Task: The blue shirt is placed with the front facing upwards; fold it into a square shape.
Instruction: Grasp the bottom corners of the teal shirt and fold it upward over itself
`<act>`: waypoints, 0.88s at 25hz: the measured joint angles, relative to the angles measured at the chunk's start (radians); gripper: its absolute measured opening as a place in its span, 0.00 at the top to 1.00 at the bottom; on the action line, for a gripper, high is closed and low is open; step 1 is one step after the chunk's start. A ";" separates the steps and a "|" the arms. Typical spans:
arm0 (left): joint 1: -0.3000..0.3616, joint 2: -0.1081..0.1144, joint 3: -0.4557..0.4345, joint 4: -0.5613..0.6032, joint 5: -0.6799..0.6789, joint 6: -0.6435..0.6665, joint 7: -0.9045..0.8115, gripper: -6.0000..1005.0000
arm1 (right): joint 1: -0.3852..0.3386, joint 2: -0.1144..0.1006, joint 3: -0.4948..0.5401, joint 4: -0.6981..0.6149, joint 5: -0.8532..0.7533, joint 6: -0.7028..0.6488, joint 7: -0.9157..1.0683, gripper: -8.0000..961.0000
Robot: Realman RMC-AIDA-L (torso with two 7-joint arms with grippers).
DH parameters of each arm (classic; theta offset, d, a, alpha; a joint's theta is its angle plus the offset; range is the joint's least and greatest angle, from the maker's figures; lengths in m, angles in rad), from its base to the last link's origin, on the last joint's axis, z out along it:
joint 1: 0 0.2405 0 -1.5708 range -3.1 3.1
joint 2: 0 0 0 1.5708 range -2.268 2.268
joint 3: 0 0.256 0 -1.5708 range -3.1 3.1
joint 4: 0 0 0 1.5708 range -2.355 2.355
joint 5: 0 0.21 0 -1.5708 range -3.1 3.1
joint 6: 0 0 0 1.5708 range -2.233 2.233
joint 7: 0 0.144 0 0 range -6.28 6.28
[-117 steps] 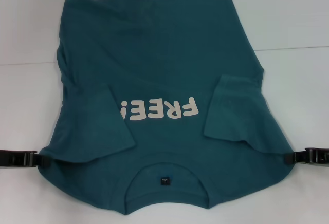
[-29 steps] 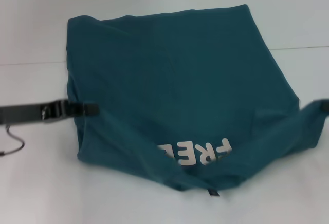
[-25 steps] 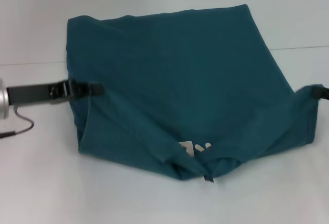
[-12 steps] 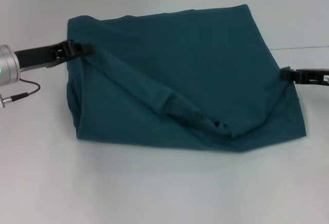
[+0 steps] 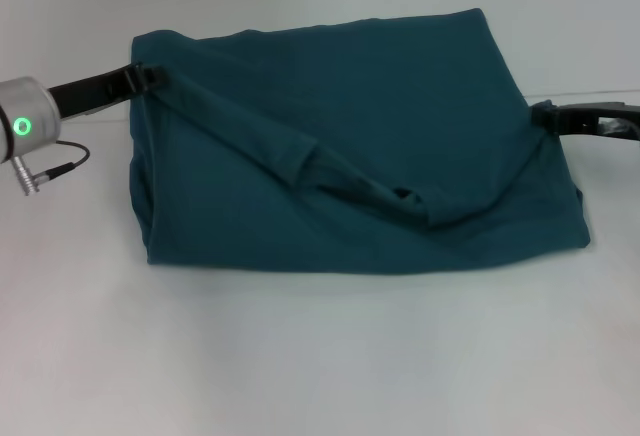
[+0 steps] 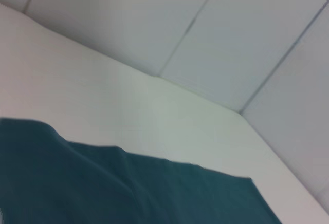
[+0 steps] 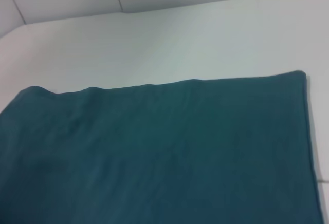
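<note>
Two grippers hold the blue shirt (image 5: 350,146) mid-table: your left gripper (image 5: 150,76) pinches its ten o'clock corner, your right gripper (image 5: 540,113) its three o'clock edge. You've doubled it; the sagging top layer needs laying flat.

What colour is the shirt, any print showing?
The blue shirt is plain dark teal; no print shows now. Head view shows it best.

The left arm reaches in from the left side, its silver wrist ring glowing green, and the left tool (image 5: 150,74) is clamped on cloth at the far left corner. The right tool (image 5: 545,114) reaches in from the right side, pinching cloth at the right edge.
</note>
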 joint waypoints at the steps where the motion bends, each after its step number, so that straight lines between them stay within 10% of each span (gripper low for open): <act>1: -0.005 -0.002 0.000 -0.010 -0.011 -0.026 0.016 0.93 | 0.008 0.001 -0.001 0.011 0.000 0.020 -0.009 0.96; 22: -0.043 -0.033 0.000 -0.018 -0.150 -0.146 0.125 0.92 | 0.084 -0.023 -0.037 0.059 0.008 0.143 -0.020 0.97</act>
